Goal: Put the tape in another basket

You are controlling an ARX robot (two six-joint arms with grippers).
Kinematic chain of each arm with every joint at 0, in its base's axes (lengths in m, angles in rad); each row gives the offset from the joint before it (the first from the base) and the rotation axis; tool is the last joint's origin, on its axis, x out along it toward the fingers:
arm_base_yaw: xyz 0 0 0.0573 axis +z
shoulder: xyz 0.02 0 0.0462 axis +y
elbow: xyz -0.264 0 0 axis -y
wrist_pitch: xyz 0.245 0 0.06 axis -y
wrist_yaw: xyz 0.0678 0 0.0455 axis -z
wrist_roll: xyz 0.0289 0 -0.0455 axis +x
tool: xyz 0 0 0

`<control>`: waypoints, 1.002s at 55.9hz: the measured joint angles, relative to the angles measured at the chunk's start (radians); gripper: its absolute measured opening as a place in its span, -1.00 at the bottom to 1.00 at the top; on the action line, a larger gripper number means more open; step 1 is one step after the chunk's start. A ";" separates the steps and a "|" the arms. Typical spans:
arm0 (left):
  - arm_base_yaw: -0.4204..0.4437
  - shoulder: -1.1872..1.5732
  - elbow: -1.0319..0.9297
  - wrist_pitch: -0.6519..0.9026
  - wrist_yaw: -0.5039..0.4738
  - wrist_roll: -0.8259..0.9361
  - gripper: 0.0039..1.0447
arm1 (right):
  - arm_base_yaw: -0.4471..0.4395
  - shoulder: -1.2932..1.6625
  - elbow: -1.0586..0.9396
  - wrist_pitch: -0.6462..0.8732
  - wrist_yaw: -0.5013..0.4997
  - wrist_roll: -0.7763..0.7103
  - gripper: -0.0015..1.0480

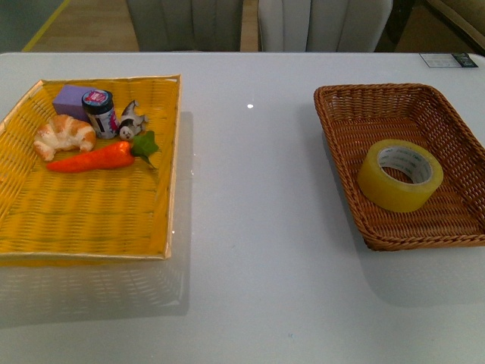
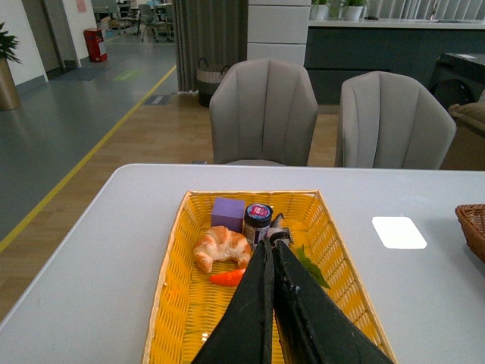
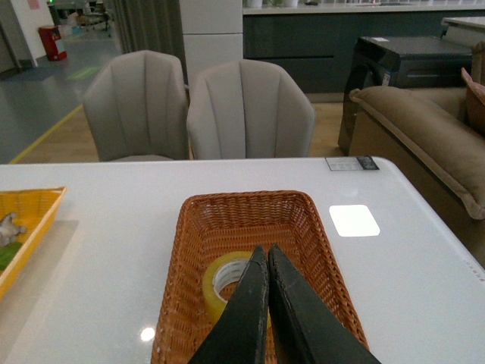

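The yellowish tape roll (image 1: 400, 174) with a white printed core lies flat in the brown wicker basket (image 1: 356, 102) at the right of the table. In the right wrist view the tape (image 3: 220, 279) shows partly behind my right gripper (image 3: 263, 249), which is shut, empty and held above the basket (image 3: 242, 206). My left gripper (image 2: 270, 243) is shut and empty above the yellow woven tray (image 2: 182, 299). Neither arm shows in the front view.
The yellow tray (image 1: 91, 220) at the left holds a croissant (image 1: 64, 135), a toy carrot (image 1: 95, 158), a purple block (image 1: 72, 100), a small jar (image 1: 99, 112) and a small figurine (image 1: 130, 121). Two grey chairs (image 2: 264, 114) stand beyond the table's far edge.
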 joint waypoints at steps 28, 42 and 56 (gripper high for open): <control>0.000 0.000 0.000 0.000 0.000 0.000 -0.98 | 0.002 -0.248 0.001 -0.254 0.002 0.000 -0.96; 0.000 0.000 0.000 0.000 0.000 0.000 -0.66 | 0.002 -0.249 0.001 -0.254 0.002 -0.002 -0.30; 0.000 0.000 0.000 0.000 0.000 0.000 0.33 | 0.002 -0.249 0.001 -0.254 0.002 -0.002 0.66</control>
